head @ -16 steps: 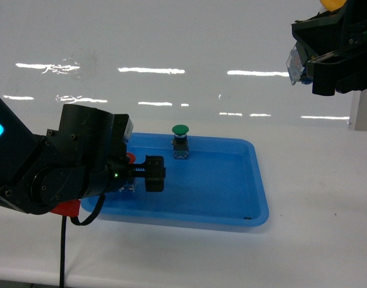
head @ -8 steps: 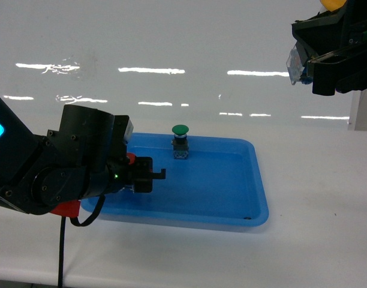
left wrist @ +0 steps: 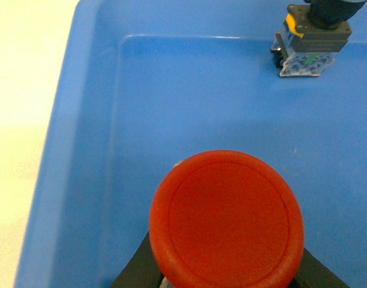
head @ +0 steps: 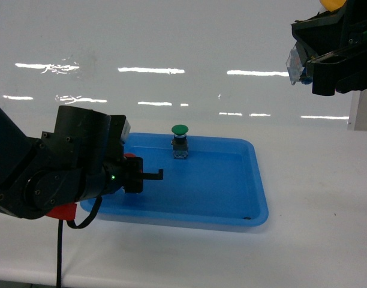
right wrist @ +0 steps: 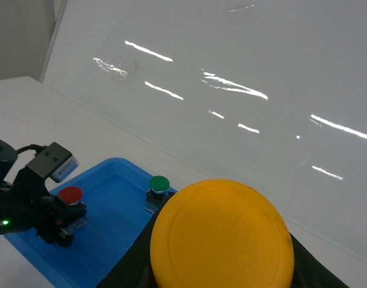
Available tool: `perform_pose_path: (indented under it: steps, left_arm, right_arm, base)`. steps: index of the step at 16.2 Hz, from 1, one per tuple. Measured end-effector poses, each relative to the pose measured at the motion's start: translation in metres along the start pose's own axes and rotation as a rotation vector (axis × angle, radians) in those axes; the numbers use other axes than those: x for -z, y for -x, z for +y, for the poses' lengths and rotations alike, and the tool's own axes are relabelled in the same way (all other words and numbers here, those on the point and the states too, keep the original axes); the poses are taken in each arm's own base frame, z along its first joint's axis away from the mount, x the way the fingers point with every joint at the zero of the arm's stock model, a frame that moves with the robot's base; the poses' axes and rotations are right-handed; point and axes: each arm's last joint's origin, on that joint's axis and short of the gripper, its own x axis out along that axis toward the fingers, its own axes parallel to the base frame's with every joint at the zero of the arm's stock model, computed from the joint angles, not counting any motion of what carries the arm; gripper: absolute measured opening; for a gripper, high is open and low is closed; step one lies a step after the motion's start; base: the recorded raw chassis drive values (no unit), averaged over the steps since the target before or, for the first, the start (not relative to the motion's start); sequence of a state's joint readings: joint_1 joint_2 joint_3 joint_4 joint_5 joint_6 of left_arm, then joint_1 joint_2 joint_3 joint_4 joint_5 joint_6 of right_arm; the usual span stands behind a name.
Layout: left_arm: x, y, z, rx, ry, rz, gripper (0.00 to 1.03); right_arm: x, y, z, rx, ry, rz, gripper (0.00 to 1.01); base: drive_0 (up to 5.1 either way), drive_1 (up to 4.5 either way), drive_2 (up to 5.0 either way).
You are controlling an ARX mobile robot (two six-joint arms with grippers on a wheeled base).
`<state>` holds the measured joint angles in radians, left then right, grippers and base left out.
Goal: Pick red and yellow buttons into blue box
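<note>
The red button point(left wrist: 226, 219) fills the lower left wrist view, its cap sitting between two black fingers point(left wrist: 132, 273). In the head view my left gripper point(head: 135, 175) is shut on it, low over the left end of the shallow blue tray point(head: 231, 198); only a sliver of the red cap point(head: 131, 157) shows. My right gripper point(head: 318, 60) is raised at the upper right, shut on the yellow button point(right wrist: 222, 237), whose cap point(head: 332, 3) peeks at the top edge. The blue box is out of view.
A green-capped button point(head: 180, 129) stands upright at the tray's far side, also visible as green button point(right wrist: 159, 183) and its body point(left wrist: 309, 42). White tabletop surrounds the tray, with a glossy white wall behind.
The left gripper's fingers have drawn in around the red button and pulled back slightly to the left. The right arm and the yellow button have not moved.
</note>
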<state>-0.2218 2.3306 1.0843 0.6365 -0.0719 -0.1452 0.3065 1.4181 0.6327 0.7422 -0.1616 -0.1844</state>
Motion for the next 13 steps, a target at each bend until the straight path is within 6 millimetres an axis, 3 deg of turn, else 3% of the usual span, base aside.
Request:
perform_pose_path:
  steps: [2, 4, 7, 12, 13]
  left_arm:
    - [-0.008, 0.017, 0.008, -0.021, 0.013, -0.028, 0.24]
    - [-0.029, 0.036, 0.013, -0.030, 0.028, -0.104, 0.24]
    - [-0.062, 0.081, 0.017, -0.044, 0.050, -0.245, 0.24]
    - [-0.083, 0.145, 0.017, -0.048, 0.062, -0.380, 0.24]
    - [-0.097, 0.190, 0.018, -0.063, 0.078, -0.489, 0.24]
  right_arm:
    - [0.000, 0.000, 0.000, 0.000, 0.000, 0.000, 0.29]
    - [0.000, 0.000, 0.000, 0.000, 0.000, 0.000, 0.29]
    - [0.000, 0.000, 0.000, 0.000, 0.000, 0.000, 0.29]
    - [0.000, 0.000, 0.000, 0.000, 0.000, 0.000, 0.29]
    - [0.000, 0.000, 0.000, 0.000, 0.000, 0.000, 0.29]
  base:
    - [0.0, 0.00, 0.0]
    - [0.0, 0.00, 0.0]
    - [0.0, 0.00, 0.0]
    - [0.0, 0.00, 0.0]
    - [0.0, 0.00, 0.0]
